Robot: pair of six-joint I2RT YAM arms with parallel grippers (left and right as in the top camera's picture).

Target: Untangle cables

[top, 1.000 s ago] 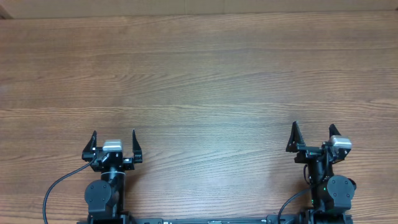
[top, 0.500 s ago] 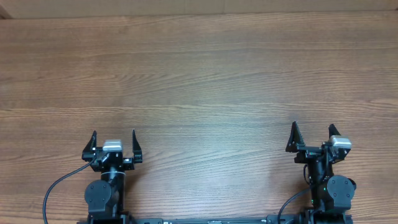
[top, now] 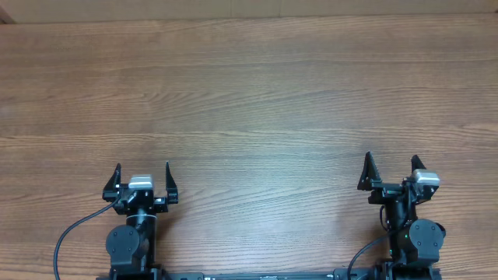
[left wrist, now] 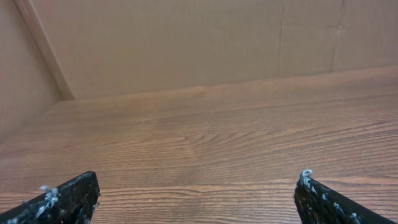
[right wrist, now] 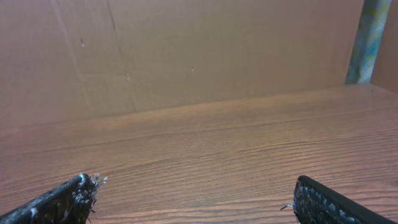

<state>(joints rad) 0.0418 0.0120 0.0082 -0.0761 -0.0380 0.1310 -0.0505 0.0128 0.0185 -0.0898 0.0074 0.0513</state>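
cables in view; left gripper (top: 142, 166) and right gripper (top: 392, 158) gape over table (top: 249, 93).

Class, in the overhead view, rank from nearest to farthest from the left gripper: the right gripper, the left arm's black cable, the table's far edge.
1. left arm's black cable, behind it, leftward.
2. table's far edge, straight ahead.
3. right gripper, far right.

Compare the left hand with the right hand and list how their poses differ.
The left hand points squarely up the table; the right hand looks slightly turned. The left hand's silvery block sits centred between its fingers; the right hand's sits off to its right. The right hand's fingertips reach a little farther up the table than the left hand's. Both are open and hold nothing; cables show in the overhead view.
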